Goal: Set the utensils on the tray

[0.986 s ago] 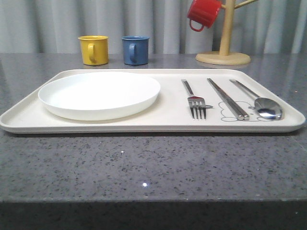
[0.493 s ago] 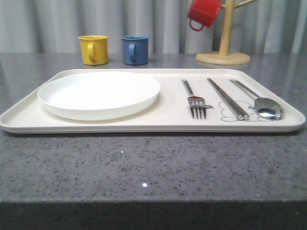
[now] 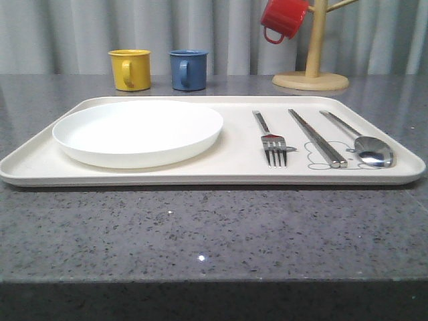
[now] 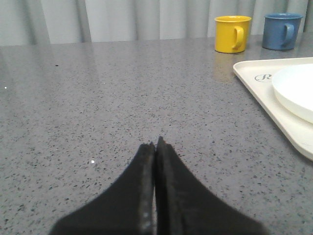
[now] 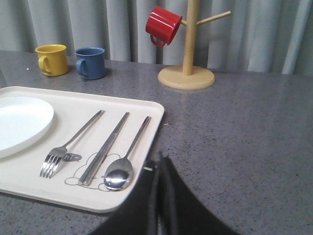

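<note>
- The tray (image 3: pixel 234 170) lies flat on the grey counter (image 3: pixel 200 234) and carries all 3 utensils on the half away from the plate (image 3: pixel 138 132).
- The fork (image 3: pixel 271 140) lies nearest the plate, apart from it, tines toward the tray's near rim.
- The chopsticks (image 3: pixel 317 138) lie as a closed pair just beside the fork, on its side away from the plate, their near ends over the grey drawing printed on the tray.
- The spoon (image 3: pixel 364 144) lies just beyond the chopsticks, closest to the tray's end rim, bowl toward the near rim.
- The 3 utensils run roughly parallel; none touches another or the plate.
- The right gripper (image 5: pixel 160 161) has its jaws pressed together on nothing. It sits just outside the tray's corner beside the spoon bowl; all 3 utensils lie apart from the jaws.
- The left gripper (image 4: pixel 155 147) also has its jaws together and empty, over bare counter, well apart from the tray's plate end.
- Behind the tray stand a yellow mug (image 3: pixel 130 69) and a blue mug (image 3: pixel 188 69); a red mug (image 3: pixel 283 19) hangs on a wooden mug stand (image 3: pixel 311 73).
</note>
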